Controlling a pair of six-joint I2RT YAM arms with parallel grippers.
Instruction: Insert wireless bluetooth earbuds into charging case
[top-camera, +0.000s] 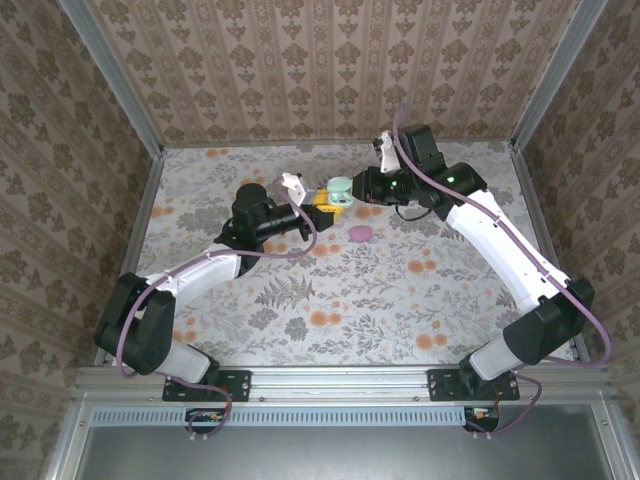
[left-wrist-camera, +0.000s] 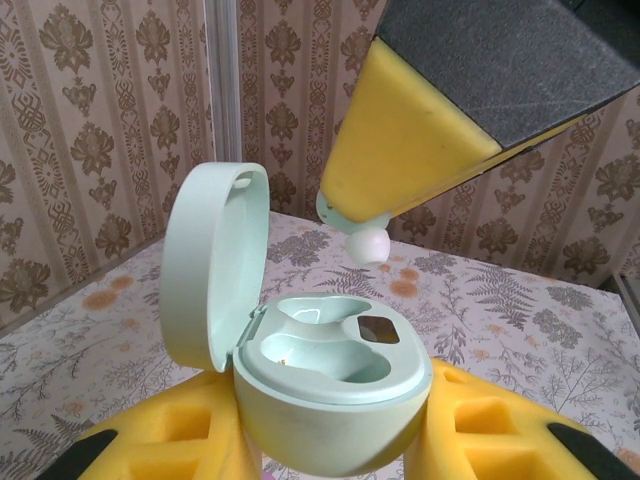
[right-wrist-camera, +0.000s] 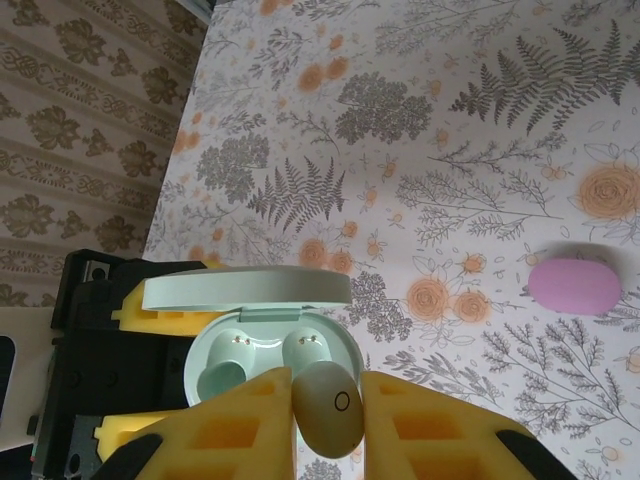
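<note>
Pink case (top-camera: 360, 233) lies closed on table (top-camera: 300, 290), apart from the work. Left pincer (left-wrist-camera: 335, 442) clamps mint case (left-wrist-camera: 330, 375) by its base, lid raised, so the wells face up. Right pincer (right-wrist-camera: 328, 425) pinches pale bud (right-wrist-camera: 328, 405), tip down, just above the wells; not seated. Judged: aligning for insertion, case steadied against the push.

Three views, one shared spot.
The top camera looks down from above and behind over the whole table (top-camera: 330, 300); both wrist cameras sit close on the open case (left-wrist-camera: 330, 400), left level, right downward.
</note>
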